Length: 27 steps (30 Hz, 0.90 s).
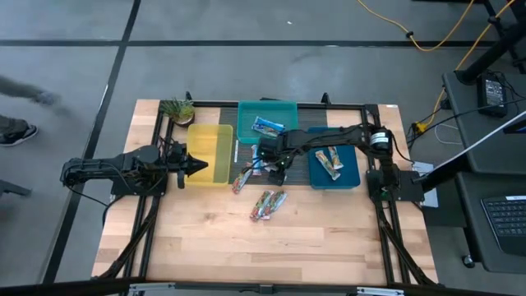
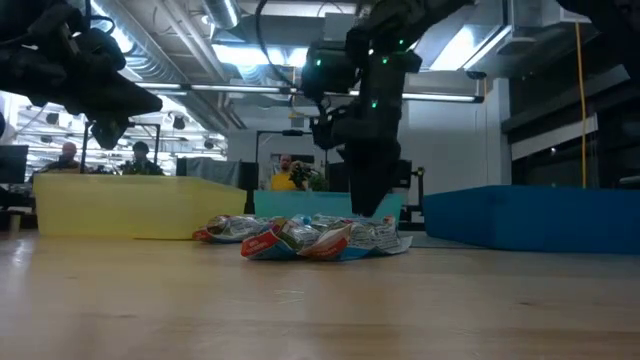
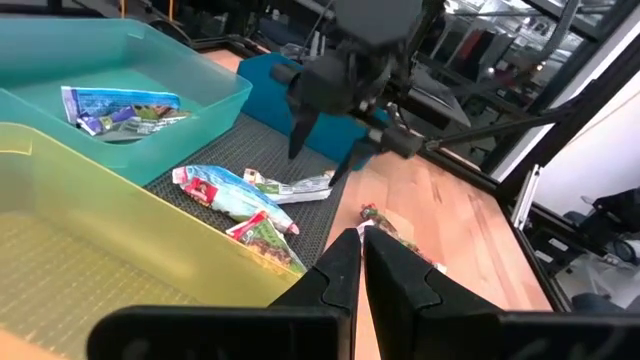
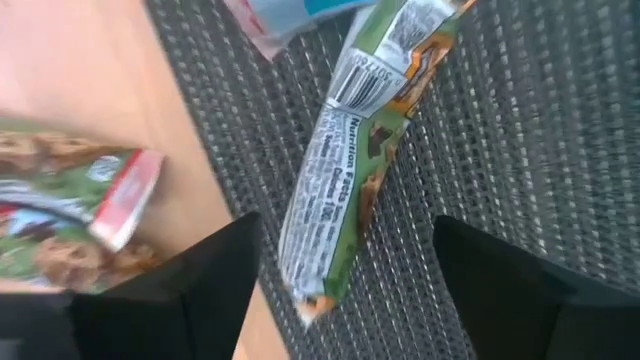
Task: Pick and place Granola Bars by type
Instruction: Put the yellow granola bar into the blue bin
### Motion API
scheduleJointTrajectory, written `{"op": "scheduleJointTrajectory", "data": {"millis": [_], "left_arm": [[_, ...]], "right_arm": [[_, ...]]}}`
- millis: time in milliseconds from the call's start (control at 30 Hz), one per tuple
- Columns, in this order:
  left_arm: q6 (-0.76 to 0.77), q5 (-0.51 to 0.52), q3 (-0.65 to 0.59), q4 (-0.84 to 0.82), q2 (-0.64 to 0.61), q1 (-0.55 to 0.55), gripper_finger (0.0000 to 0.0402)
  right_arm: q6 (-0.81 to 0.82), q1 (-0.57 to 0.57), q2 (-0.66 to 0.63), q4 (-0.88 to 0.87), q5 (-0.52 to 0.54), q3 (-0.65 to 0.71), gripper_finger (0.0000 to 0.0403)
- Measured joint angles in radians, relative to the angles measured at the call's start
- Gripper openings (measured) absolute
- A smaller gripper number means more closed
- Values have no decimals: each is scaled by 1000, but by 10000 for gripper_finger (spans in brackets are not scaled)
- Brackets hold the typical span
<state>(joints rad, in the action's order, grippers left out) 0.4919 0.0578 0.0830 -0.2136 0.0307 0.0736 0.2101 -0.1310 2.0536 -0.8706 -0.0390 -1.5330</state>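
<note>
The right gripper (image 4: 340, 270) is held wide open, empty, above a green bar (image 4: 350, 160) lying on the dark mat (image 4: 520, 120) (label side up). The left gripper (image 3: 358, 262) is kept closed, empty, over the yellow bin (image 1: 210, 153).

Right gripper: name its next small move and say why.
Probably lower straight down and close. The right gripper hangs open above the green-wrapped bar lying on the dark mesh mat, one finger to each side, not yet touching it. The left gripper waits shut over the yellow bin.
</note>
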Motion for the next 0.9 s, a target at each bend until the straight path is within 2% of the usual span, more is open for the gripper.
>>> {"op": "scheduleJointTrajectory", "data": {"millis": [200, 400, 533, 767, 900], "left_arm": [[0, 0, 0, 0, 0, 0, 13], [0, 0, 0, 0, 0, 0, 13], [0, 1, 0, 0, 0, 0, 13], [0, 3, 0, 0, 0, 0, 13], [0, 3, 0, 0, 0, 0, 13]], "right_arm": [[40, -1, 59, 27, -12, 0, 300], [58, -1, 90, 30, -6, -4, 266], [47, -1, 91, 28, 2, -3, 217], [40, -6, 93, 18, -7, -12, 105], [-7, -3, 101, -85, -31, -64, 53]]}}
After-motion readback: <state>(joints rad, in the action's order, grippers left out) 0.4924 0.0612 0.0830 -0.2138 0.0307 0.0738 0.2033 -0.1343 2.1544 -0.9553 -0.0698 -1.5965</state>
